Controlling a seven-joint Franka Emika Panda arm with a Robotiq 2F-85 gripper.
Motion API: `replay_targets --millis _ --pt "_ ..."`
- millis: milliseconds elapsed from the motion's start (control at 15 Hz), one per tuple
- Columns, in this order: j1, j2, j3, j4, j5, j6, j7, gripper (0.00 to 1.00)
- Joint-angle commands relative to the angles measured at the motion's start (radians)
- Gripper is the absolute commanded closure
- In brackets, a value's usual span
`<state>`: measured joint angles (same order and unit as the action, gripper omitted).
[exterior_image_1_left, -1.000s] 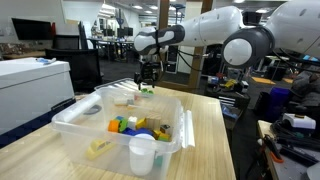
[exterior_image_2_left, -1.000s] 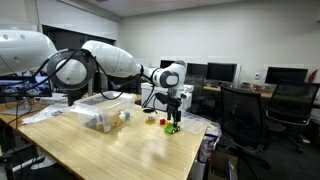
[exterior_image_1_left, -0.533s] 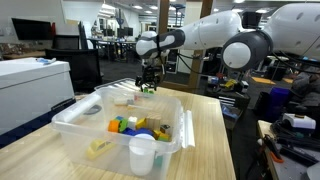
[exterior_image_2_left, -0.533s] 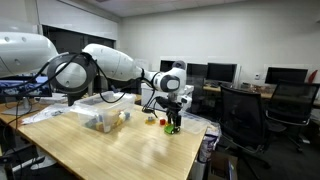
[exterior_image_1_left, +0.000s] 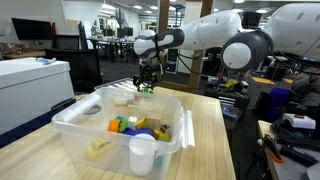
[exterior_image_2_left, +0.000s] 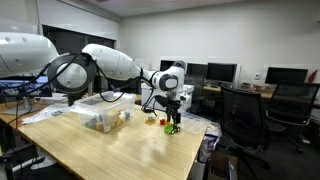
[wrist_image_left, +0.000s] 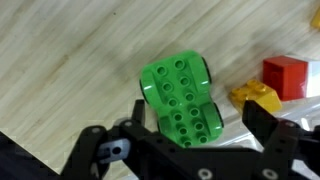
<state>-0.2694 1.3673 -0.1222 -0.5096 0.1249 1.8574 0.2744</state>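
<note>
A green studded toy block (wrist_image_left: 180, 100) with rounded wheel-like ends lies on the wooden table. It also shows in both exterior views (exterior_image_2_left: 172, 128) (exterior_image_1_left: 146, 89). My gripper (wrist_image_left: 195, 112) hangs straight over it, open, with a finger on each side of the block. The left finger is close to the block and there is a gap at the right finger. The gripper also shows in both exterior views (exterior_image_2_left: 172, 113) (exterior_image_1_left: 147, 77). A yellow piece (wrist_image_left: 255, 95) and a red cube (wrist_image_left: 285, 75) lie just beside the green block.
A clear plastic bin (exterior_image_1_left: 70, 120) with several coloured blocks stands on the table, also in an exterior view (exterior_image_2_left: 100, 105). A white cup (exterior_image_1_left: 142, 155) stands at its near edge. Office chairs (exterior_image_2_left: 240, 110) and desks with monitors surround the table.
</note>
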Motion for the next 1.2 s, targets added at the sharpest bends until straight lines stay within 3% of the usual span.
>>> replay_targets --millis 0,133,400,1133 --pt "0.005 0.056 0.031 0.122 -0.024 -0.02 -0.04 0.0" --pt "0.011 0.07 0.04 0.16 -0.031 -0.022 -0.051 0.0" --pt "0.006 0.054 0.043 0.123 -0.004 -0.006 -0.077 0.0" --pt "0.012 0.051 0.149 0.123 0.019 -0.075 -0.31 0.0"
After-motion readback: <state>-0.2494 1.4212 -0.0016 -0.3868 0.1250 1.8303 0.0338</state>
